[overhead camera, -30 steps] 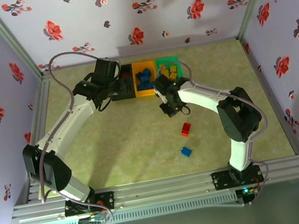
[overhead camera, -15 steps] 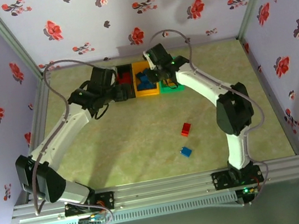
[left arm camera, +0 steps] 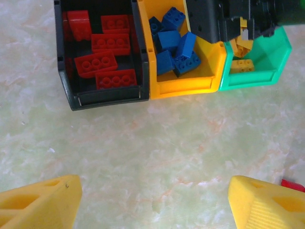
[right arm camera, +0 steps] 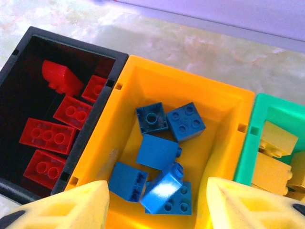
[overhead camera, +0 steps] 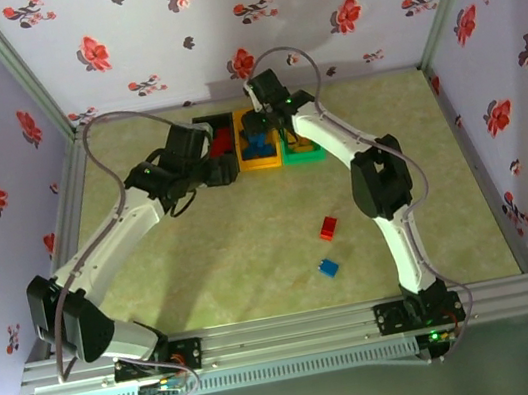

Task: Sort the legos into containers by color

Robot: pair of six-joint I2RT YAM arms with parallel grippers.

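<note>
From above, your right hand (overhead camera: 260, 140) hangs over the orange bin (overhead camera: 260, 163), which sits between the black bin (overhead camera: 199, 124) and the green bin (overhead camera: 306, 157). Your left hand (overhead camera: 227, 168) is beside the black bin. 1 loose red brick (overhead camera: 329, 228) and 1 loose blue brick (overhead camera: 329, 268) lie on the surface (overhead camera: 203, 258).

Left wrist: its fingers stand apart, holding nothing, and the red legos (left arm camera: 110, 44) are in the black bin.

Right wrist: its fingers stand apart, gripping nothing, above the blue legos (right arm camera: 158, 151).

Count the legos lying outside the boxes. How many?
2. A red lego sits on the table, right of its middle; a blue lego lies just nearer the near edge. More may be hidden.
</note>
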